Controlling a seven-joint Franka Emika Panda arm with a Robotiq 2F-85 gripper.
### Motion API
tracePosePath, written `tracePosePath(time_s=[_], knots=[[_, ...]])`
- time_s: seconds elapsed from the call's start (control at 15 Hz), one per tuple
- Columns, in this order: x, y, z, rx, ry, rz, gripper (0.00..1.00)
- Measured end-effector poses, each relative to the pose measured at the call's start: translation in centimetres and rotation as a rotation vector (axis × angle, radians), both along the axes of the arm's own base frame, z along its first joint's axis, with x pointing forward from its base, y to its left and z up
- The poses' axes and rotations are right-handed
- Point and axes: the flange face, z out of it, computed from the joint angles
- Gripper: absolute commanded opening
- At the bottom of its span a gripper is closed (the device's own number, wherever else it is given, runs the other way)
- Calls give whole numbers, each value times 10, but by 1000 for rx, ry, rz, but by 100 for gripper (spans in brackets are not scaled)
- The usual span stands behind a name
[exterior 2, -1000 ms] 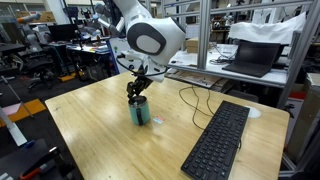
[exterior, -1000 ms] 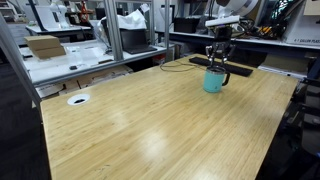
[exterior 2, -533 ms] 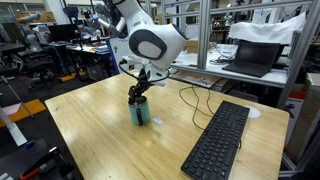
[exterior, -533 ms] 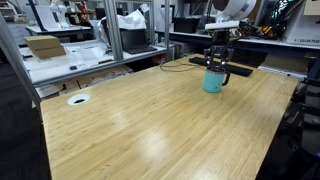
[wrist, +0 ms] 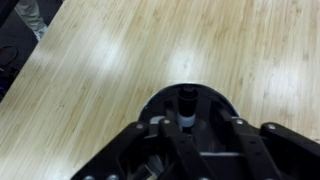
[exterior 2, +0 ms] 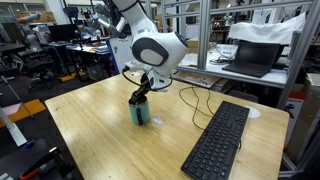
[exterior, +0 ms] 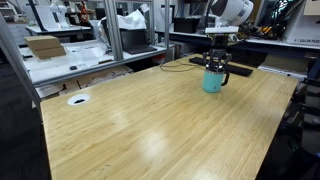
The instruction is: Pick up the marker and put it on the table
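A teal mug (exterior: 212, 82) stands on the bamboo-grain table (exterior: 150, 120), and it shows in both exterior views (exterior 2: 141, 112). A marker (wrist: 187, 103) with a black cap and a white band stands upright inside the mug. My gripper (exterior: 214, 68) points down at a slant over the mug, its fingertips at the mug's mouth (exterior 2: 140, 97). In the wrist view the two fingers (wrist: 190, 125) stand apart on either side of the marker, open. The marker is hidden in both exterior views.
A black keyboard (exterior 2: 220, 140) lies on the table near the mug, with a black cable (exterior 2: 190, 100) beside it. The white-ringed cable hole (exterior: 78, 99) is near a far corner. Workbenches with metal frames, boxes and a laptop (exterior 2: 250, 55) stand around the table.
My gripper has come down a little toward the mug's mouth and the wrist has turned slightly. The mug has not moved.
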Motion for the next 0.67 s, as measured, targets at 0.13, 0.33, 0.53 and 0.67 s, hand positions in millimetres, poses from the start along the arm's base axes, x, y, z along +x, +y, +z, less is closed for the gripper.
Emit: tracePosePath(time_s=[0.13,0.33,0.53,0.67], knots=[[1,2,-4,4,-2,8,36],[1,3,-6,7,-3,14,7],[2,4,-5,9,-6,15,5],[3,3,-4,9,-10,15,5]])
